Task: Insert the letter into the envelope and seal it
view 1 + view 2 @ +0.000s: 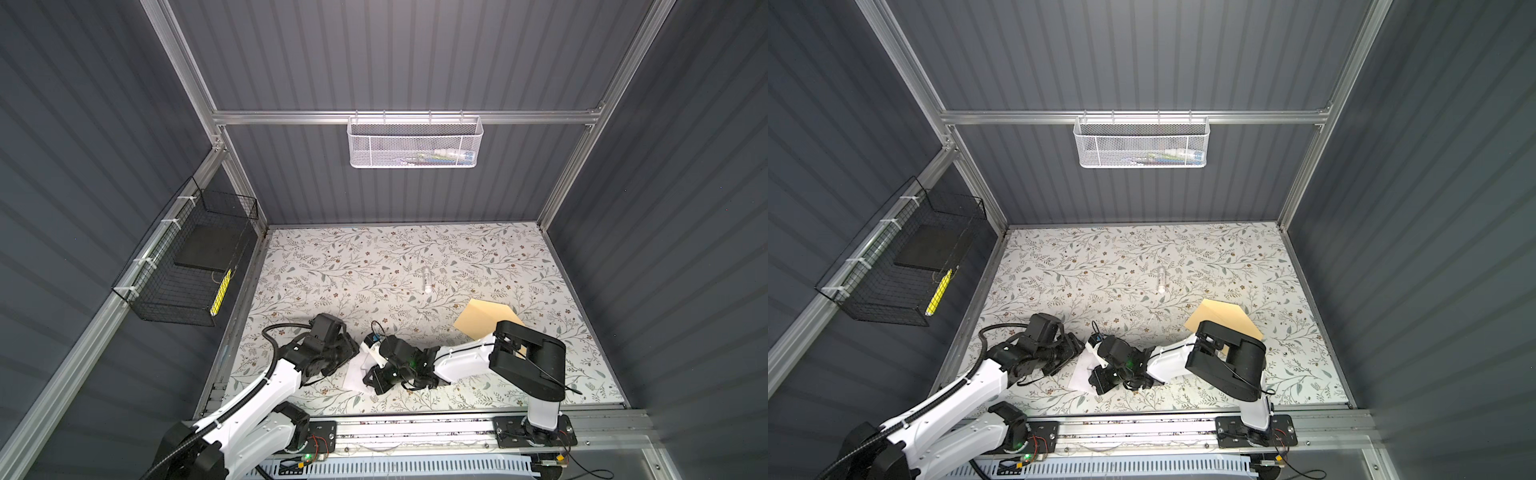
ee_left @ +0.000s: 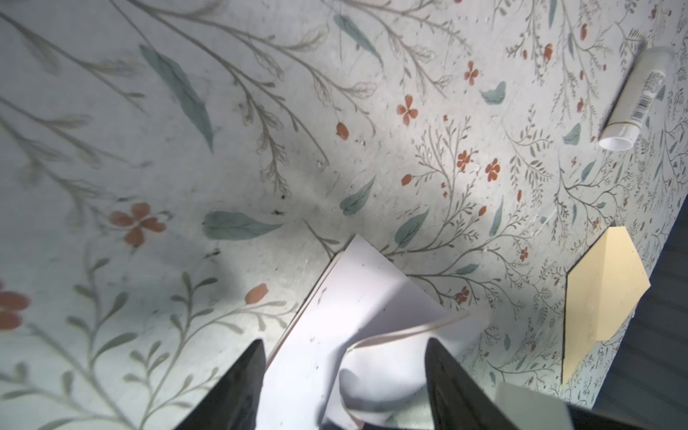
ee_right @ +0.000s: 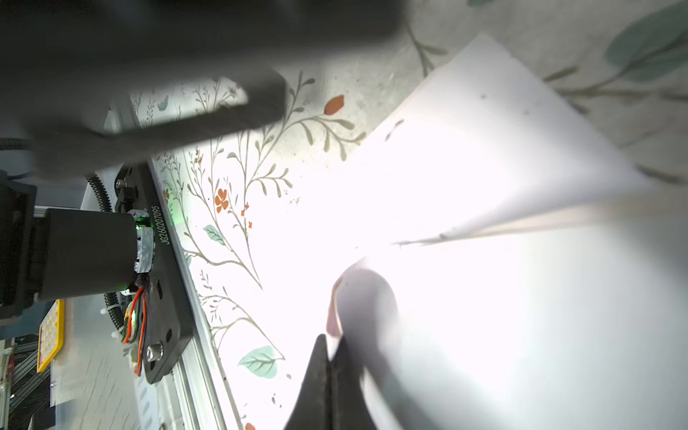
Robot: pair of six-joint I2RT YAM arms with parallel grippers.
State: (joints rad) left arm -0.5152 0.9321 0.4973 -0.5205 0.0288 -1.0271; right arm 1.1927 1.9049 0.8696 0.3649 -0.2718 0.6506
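L fingers (image 2: 234, 394) apart, letter (image 2: 372, 294) btwn

— What sits between the fingers?
— The left gripper (image 2: 344, 342) has its two dark fingers (image 2: 238, 387) spread apart. The white letter (image 2: 357, 294) lies between them on the floral table (image 2: 186, 167), one edge curled upward.
— And beyond it?
— The tan envelope (image 2: 603, 294), pointed flap showing, lies apart from the letter. A white tube (image 2: 633, 93) with a barcode lies farther off.
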